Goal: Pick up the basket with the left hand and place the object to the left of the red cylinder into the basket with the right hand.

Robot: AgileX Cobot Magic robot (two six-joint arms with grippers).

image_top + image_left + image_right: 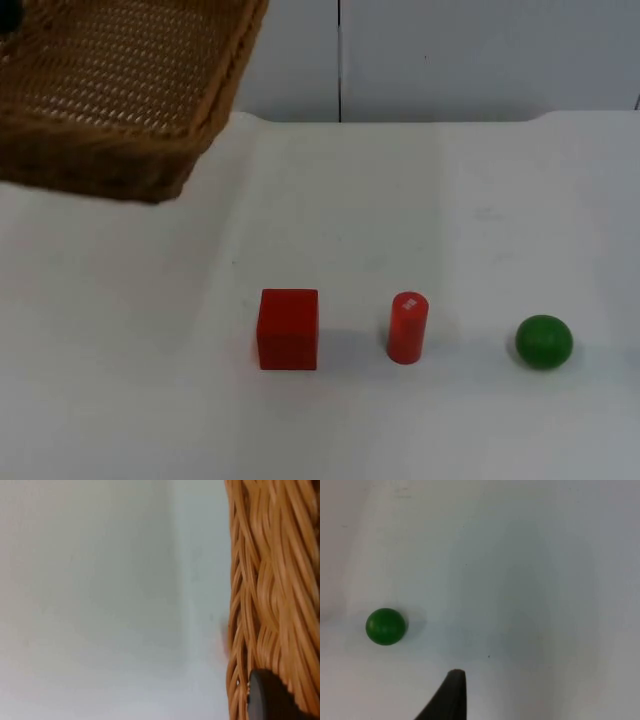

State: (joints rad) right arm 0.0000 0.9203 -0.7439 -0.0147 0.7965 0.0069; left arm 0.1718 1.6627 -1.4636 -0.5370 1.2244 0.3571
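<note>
The wicker basket (100, 160) hangs in the air over the table's far left corner, tilted toward the camera, and nothing shows inside it. In the left wrist view my left gripper (265, 700) is shut on the basket's woven rim (275, 580). A red cube (288, 329) rests on the table just left of the upright red cylinder (407, 327). My right gripper (451, 697) hovers over bare table some way from the green ball (385, 626), holding nothing.
The green ball (543, 341) lies to the right of the cylinder, in line with it and the cube. The white table (420, 200) meets the grey partition wall (450, 60) at the back.
</note>
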